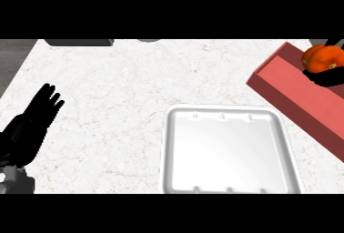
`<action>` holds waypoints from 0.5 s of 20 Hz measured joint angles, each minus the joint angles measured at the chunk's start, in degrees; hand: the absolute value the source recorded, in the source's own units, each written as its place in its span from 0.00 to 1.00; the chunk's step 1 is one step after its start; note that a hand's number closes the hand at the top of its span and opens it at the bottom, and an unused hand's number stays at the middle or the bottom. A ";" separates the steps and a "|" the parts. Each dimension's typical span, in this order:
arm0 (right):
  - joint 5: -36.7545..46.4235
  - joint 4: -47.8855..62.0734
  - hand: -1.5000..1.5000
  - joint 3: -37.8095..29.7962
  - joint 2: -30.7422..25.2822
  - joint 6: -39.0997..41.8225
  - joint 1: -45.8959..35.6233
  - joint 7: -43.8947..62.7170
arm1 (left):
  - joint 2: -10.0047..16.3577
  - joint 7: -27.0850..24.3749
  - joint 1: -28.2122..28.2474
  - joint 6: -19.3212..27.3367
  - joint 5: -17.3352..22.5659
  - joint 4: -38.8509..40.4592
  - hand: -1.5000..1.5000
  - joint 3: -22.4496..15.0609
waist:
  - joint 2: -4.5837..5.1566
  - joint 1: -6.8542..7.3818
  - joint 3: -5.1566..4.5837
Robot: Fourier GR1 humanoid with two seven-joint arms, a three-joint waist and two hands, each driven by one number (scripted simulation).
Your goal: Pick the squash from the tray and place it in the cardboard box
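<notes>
The orange squash (321, 57) is held over the far end of the red box (285, 84) by the right robot hand (331, 78), black fingers curled round it. The white tray (169, 150) lies on the table (107, 91) just beside the box. The left robot hand (37, 119) rests open at the left, fingers straight.
</notes>
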 measured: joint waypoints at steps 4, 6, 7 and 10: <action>-0.50 8.22 1.00 -0.55 -0.08 -3.18 -0.44 -3.79 | 0.23 -0.42 0.76 -0.78 0.56 0.11 0.50 0.58 | 0.02 0.08 0.00; -0.91 12.35 1.00 -0.78 -0.19 -2.68 -0.38 -4.80 | -0.67 -1.23 1.38 -0.61 -0.11 0.02 0.50 -0.23 | 0.06 0.16 -0.01; -0.86 14.19 1.00 -0.80 0.10 -2.85 0.10 -4.96 | -0.78 -1.13 1.28 -0.45 -0.23 -0.08 0.50 -0.34 | 0.07 0.17 -0.01; -0.49 20.47 0.00 -1.77 -0.02 -3.57 -0.34 -3.98 | -0.75 -0.11 0.91 -0.10 -0.41 -0.98 0.50 -0.63 | 0.12 0.28 0.01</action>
